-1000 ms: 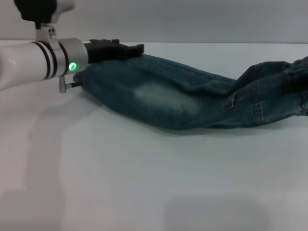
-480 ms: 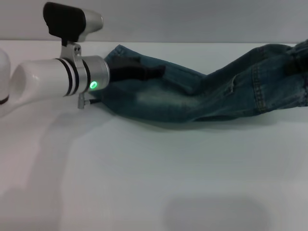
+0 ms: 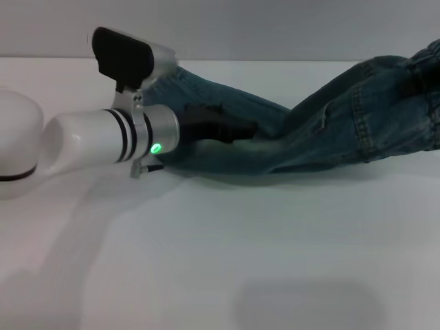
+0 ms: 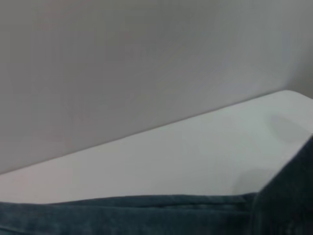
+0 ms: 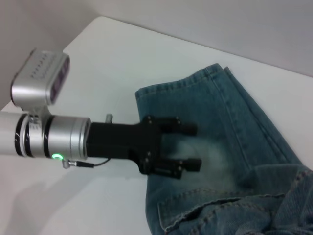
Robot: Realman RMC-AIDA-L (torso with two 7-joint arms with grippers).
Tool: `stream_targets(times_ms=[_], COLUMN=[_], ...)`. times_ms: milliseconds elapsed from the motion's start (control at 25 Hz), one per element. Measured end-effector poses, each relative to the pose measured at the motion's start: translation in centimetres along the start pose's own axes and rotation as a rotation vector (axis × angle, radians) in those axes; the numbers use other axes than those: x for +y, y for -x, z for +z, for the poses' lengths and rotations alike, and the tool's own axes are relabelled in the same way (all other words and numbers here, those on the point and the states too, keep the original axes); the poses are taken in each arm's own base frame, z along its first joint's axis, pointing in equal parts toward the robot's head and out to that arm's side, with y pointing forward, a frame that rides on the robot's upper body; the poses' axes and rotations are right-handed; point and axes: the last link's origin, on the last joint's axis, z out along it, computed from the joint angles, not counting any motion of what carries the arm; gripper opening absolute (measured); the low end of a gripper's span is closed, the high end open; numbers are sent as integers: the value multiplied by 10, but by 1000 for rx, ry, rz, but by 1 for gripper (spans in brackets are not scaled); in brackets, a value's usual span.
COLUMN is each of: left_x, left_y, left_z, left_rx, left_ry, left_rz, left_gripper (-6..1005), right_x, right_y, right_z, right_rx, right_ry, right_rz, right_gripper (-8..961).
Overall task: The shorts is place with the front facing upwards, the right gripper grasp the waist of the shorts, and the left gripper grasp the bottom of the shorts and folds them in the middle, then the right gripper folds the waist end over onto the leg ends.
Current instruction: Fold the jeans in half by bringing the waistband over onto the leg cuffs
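Across the white surface (image 3: 220, 261), the left tool (image 5: 190, 147) is reaching over the leg ends (image 5: 181, 85) of the denim shorts (image 3: 309, 137), its black fingers (image 5: 188, 129) spread apart above the pale faded patch, gripping nothing. Farther right, the shorts are rising off the surface toward the frame edge; the right tool is out of sight.

The blue-green washed denim shorts (image 3: 330, 130) are matt woven cloth, pale and worn at a faded patch (image 5: 208, 156). The white table top (image 3: 220, 240) looks smooth, faintly sheened. The left gripper (image 5: 188, 147) is matt black plastic behind a brushed-metal wrist collar (image 3: 152, 134).
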Motion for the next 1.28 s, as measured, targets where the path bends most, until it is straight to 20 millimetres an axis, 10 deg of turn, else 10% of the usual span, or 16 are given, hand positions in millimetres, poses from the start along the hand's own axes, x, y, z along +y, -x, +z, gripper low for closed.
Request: stream_targets(times_ms=[1280], left_x=[79], left_y=[27], left_z=[7], left_rx=[-23], left_ry=[193], left_rz=[11], left_gripper=[828], right_x=[23], right_y=[32], right_z=[-3], right_rx=[26], right_ry=[52], right_rz=[-96], right_gripper=[66])
